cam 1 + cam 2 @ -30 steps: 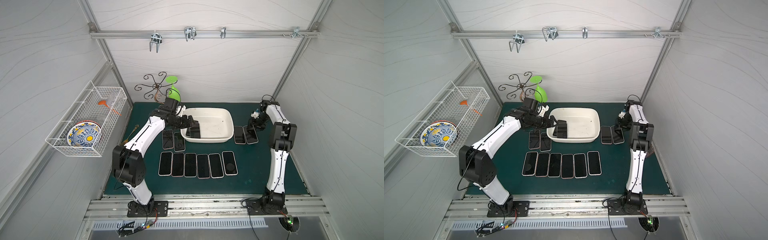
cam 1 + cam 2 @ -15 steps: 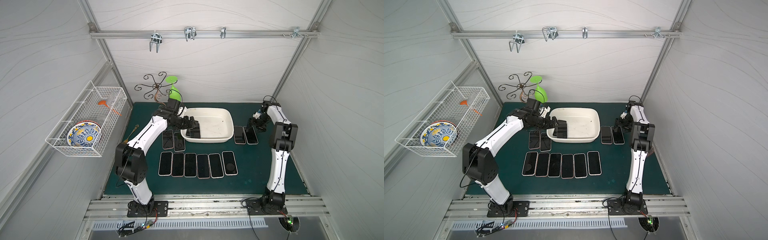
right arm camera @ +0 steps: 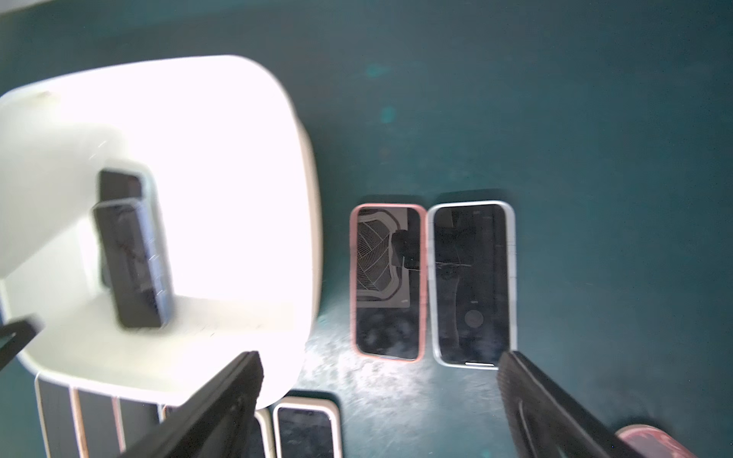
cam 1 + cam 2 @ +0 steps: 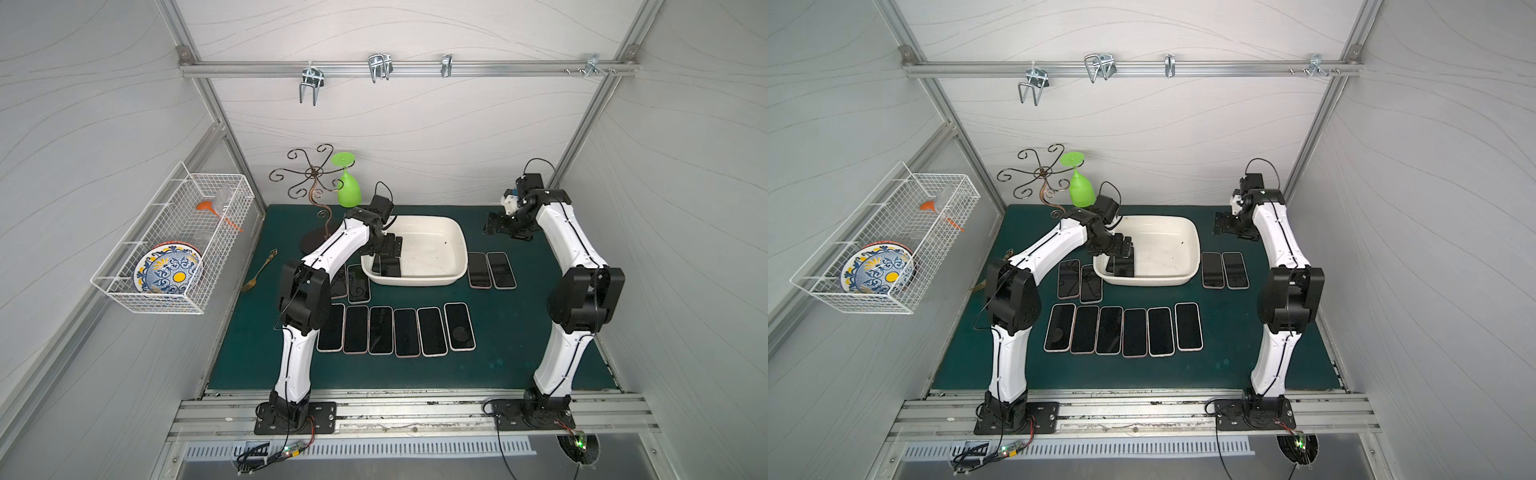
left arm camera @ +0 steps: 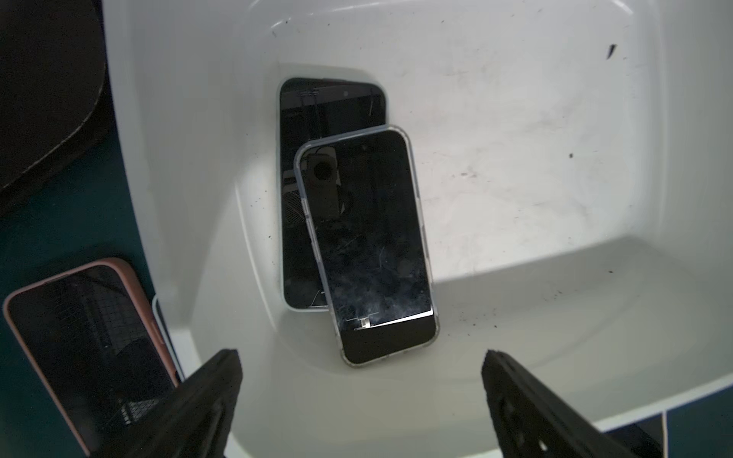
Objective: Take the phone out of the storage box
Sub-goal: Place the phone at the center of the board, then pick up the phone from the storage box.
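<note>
1. Phone (image 5: 365,246) in a clear case lies screen-up inside the storage box (image 4: 419,280), at its left end, resting askew on a second phone (image 5: 329,103).
2. Left tool (image 5: 359,353) hangs over that pair, jaws wide apart and gripping nothing.
3. Right tool (image 3: 379,357) hovers above the green surface (image 4: 519,332), jaws also apart and empty, near two phones (image 4: 478,270) lying just beside the box.

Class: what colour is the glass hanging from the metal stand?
Bright green glass, best in a top view.
</note>
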Controlling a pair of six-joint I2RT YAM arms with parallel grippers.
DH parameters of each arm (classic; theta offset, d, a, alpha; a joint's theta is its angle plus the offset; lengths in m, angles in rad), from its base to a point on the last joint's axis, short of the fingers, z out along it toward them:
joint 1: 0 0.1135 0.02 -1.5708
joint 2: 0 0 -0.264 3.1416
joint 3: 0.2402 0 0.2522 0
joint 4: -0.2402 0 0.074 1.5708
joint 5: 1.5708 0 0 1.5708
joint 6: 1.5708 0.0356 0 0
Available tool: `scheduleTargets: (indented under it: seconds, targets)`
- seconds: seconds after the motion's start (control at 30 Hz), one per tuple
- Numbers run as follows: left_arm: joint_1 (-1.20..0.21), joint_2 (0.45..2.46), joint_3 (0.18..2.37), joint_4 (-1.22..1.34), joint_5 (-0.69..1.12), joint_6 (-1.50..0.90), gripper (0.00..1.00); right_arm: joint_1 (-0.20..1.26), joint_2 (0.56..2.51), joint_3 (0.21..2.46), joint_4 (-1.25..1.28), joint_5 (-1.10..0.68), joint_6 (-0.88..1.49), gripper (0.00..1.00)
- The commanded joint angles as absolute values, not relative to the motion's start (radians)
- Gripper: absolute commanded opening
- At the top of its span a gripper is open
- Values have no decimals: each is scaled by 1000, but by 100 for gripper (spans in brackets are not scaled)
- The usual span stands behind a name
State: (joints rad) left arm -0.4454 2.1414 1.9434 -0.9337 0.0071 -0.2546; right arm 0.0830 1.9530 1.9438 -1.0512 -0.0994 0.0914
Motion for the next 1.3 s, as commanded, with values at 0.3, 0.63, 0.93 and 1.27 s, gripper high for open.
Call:
scheduleTargets:
  seconds: [0.3, 0.63, 0.93, 1.27]
  targets:
    - [-513, 2332, 2116, -1003, -109, -326, 99, 116, 1856, 1859, -1016, -62, 100, 99]
    - [-519, 2393, 2119, -1005, -134, -355, 99, 116, 1852, 1820, -994, -86, 71, 99]
    - [-525, 2439, 2128, -1005, -121, -350, 93, 116, 1858, 1809, -986, -84, 52, 99]
    - [-526, 2461, 2144, -1019, -142, -324, 78, 118, 1859, 1798, -978, -101, 46, 99]
